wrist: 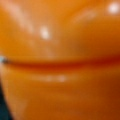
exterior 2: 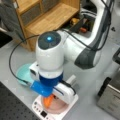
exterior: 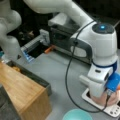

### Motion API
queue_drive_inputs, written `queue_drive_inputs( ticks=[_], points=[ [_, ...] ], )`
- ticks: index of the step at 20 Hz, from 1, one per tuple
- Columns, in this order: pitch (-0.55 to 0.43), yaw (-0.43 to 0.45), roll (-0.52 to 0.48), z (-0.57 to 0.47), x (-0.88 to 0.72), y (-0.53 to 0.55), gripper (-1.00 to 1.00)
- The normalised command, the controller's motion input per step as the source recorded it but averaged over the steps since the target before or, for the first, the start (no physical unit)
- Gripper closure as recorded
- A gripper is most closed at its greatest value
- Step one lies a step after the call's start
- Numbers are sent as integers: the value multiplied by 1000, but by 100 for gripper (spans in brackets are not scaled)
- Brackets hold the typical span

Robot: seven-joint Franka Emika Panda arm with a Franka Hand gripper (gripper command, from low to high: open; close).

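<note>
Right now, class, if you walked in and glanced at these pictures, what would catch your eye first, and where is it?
The white robot arm with its glowing blue light dominates both front views, bent low over a white induction cooker at a front view's bottom. Under it an orange object sits in the pinkish pot on the cooker, and it fills the whole wrist view. A teal bowl lies beside the cooker, at a front view's left.

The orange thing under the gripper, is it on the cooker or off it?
On: the orange thing sits in the pink pot atop the white cooker.
</note>
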Motion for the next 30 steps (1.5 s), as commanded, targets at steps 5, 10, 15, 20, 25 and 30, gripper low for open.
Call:
queue_drive_inputs(
  ticks=[5,10,15,20,25,30],
  points=[
    [5,-48,-200,-47,200,128,100],
    [37,-58,-198,-25,142,136,100],
    [67,-103,-184,2,53,216,100],
    [65,-71,-208,12,-53,220,100],
    [49,-16,-229,0,-139,135,-100],
    [17,18,-247,-6,-159,-6,-100]
  ],
)
